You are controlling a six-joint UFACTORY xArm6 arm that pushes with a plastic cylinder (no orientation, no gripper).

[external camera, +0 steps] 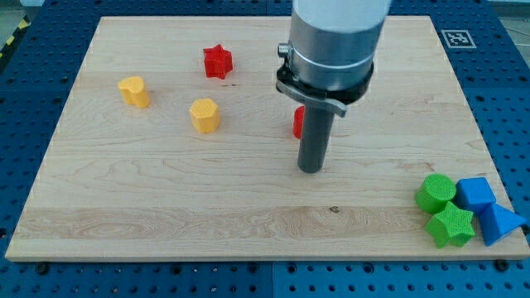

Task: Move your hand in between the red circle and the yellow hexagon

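The red circle (pixel 296 122) stands near the board's middle, mostly hidden behind my rod; only its left edge shows. The yellow hexagon (pixel 204 115) stands to its left, well apart. My tip (pixel 310 169) rests on the wood just below and slightly right of the red circle, so it is to the right of the gap between the two blocks, not in it.
A red star (pixel 218 61) and a yellow heart-like block (pixel 134 91) stand at the upper left. At the lower right corner cluster a green cylinder (pixel 436 193), a green star (pixel 451 226) and two blue blocks (pixel 475 194), (pixel 499 223). The wooden board's bottom edge (pixel 265 258) lies below.
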